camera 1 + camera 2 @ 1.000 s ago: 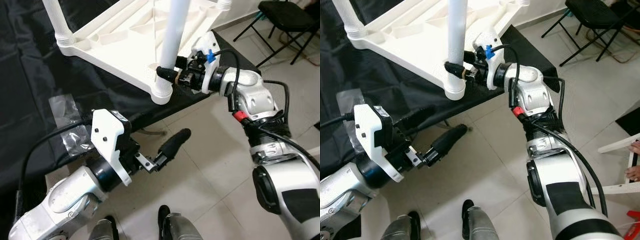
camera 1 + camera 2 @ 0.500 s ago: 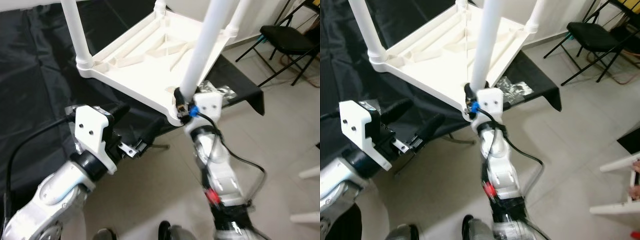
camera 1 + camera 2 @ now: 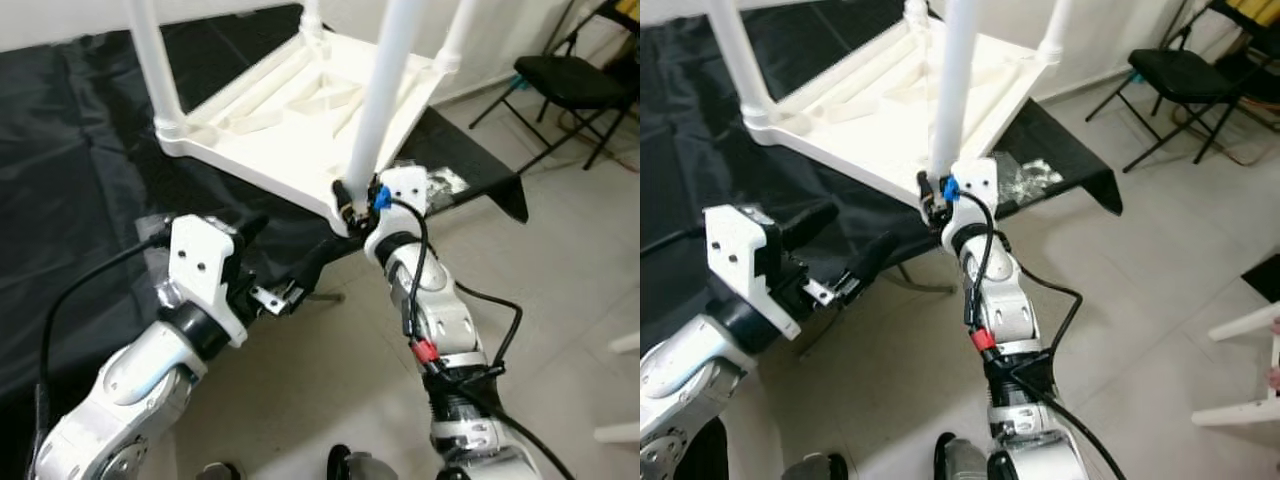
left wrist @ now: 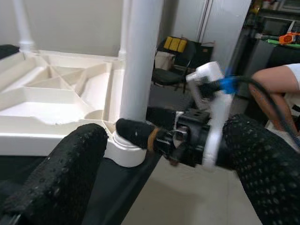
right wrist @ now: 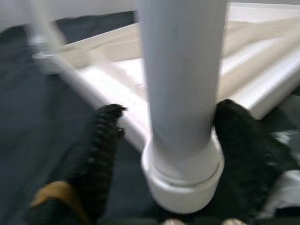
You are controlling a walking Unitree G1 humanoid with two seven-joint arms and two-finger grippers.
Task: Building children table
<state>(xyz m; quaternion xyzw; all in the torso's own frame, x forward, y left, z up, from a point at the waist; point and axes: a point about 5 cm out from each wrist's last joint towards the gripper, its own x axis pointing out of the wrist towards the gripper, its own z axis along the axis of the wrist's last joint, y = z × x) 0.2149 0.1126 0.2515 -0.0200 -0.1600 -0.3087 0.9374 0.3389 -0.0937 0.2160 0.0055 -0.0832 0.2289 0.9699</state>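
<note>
A white plastic children's table (image 3: 290, 130) lies upside down on a black sheet (image 3: 80, 150), its legs pointing up. My right gripper (image 3: 350, 200) is open around the near-corner leg (image 3: 385, 90) just above its socket (image 5: 183, 178). Its black fingers (image 5: 96, 145) sit on either side of the leg (image 5: 180, 70). My left gripper (image 3: 290, 255) is open with nothing in it, below and to the left of that corner, pointing at it. Past the left gripper's knobbly fingers (image 4: 56, 173) I see the same leg (image 4: 140, 61) and the right gripper (image 4: 154, 133).
A black folding chair (image 3: 575, 85) stands at the back right on the tiled floor. A crumpled clear bag (image 3: 1025, 172) lies on the sheet beside the table's corner. A person's leg (image 4: 276, 93) is off to the right, with a white furniture part (image 3: 1250, 325) nearby.
The camera has swung round, so the table now sits more to the centre. My right gripper has stayed around the leg. My left gripper has stayed close to the table's near corner.
</note>
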